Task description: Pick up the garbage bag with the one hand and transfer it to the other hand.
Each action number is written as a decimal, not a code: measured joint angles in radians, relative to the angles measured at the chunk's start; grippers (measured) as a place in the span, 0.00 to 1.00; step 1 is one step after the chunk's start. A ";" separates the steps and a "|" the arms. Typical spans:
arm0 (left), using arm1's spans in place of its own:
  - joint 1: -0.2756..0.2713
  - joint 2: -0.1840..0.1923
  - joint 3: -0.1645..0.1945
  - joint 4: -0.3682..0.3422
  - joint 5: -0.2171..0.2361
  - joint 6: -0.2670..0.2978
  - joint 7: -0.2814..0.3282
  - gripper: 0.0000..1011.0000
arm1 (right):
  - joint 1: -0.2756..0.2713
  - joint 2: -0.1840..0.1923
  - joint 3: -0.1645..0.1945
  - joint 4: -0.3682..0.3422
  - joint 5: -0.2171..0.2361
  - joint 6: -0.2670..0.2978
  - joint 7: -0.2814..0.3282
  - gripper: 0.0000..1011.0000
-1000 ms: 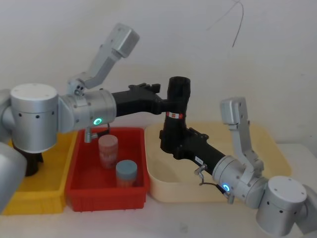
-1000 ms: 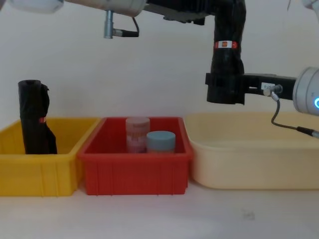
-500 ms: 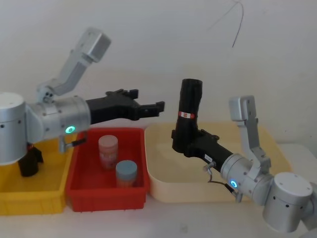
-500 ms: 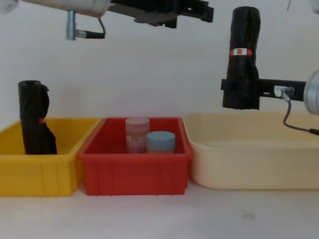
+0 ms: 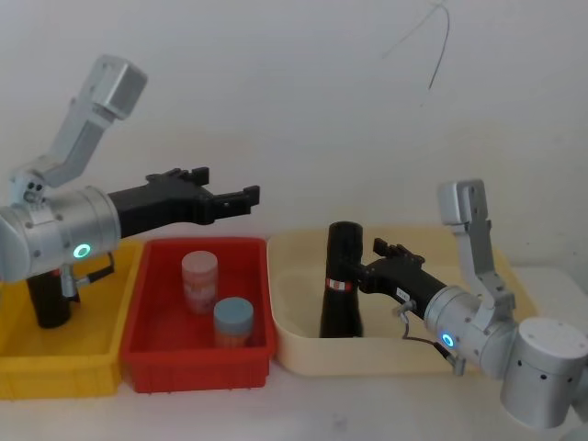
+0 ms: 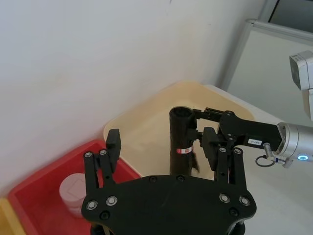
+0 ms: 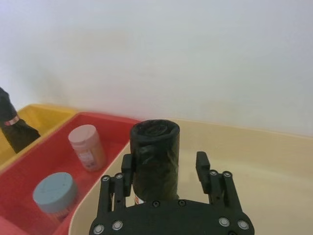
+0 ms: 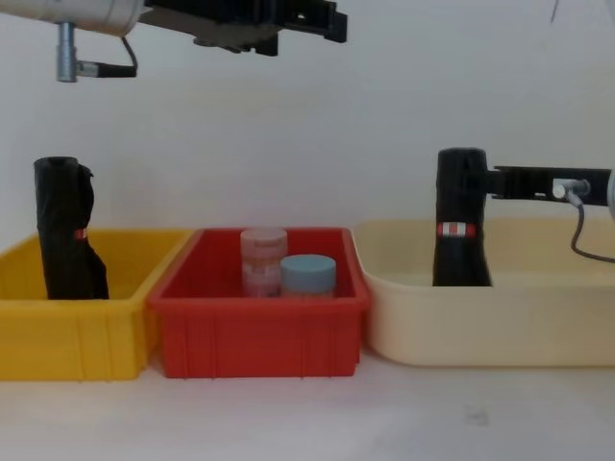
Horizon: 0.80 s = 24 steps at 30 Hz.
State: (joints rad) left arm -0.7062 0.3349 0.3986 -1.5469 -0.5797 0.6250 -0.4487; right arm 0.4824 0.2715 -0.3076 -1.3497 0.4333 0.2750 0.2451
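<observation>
Three bins side by side on table [image 8: 288,413]: left bin [image 5: 64,367], middle bin [image 5: 197,363], right bin [image 5: 303,354]. Wrinkly roll [image 8: 67,230] upright in left bin. Tall jar [image 5: 200,276] in middle bin, short jar [image 5: 233,320] just before it. Garbage bag [image 5: 342,276] upright in right bin, near its left wall; right gripper [image 7: 164,164] straddles bag's top. Left gripper [image 5: 225,186] high above middle bin

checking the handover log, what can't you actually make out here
Garbage bag base: chest view, behind the beige tub wall.
Print on its label: too small in every view.
Wrinkly black roll: chest view, bottom behind the yellow bin wall; head view, top behind the arm of the left gripper.
Right gripper, open around the bag: right wrist view, whether a finger touches is hidden by the bag itself.
</observation>
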 joint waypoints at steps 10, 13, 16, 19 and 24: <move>0.024 0.016 -0.023 -0.026 -0.010 0.006 0.021 0.99 | -0.015 0.019 0.003 -0.018 -0.050 -0.007 -0.040 0.99; 0.028 0.019 -0.027 -0.031 -0.011 0.007 0.024 0.99 | -0.025 0.027 0.004 -0.040 -0.062 -0.011 -0.048 0.99; 0.031 0.021 -0.030 -0.034 -0.013 0.008 0.027 0.99 | -0.039 0.039 0.003 -0.071 -0.076 -0.014 -0.054 0.99; 0.033 0.022 -0.032 -0.036 -0.014 0.008 0.029 0.99 | -0.054 0.051 -0.001 -0.108 -0.093 -0.014 -0.058 0.99; 0.037 0.024 -0.035 -0.039 -0.015 0.009 0.032 0.99 | -0.076 0.065 -0.021 -0.174 -0.122 -0.005 -0.061 0.99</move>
State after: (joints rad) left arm -0.6696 0.3593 0.3633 -1.5863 -0.5946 0.6341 -0.4169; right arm 0.4069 0.3364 -0.3291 -1.5241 0.3109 0.2698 0.1839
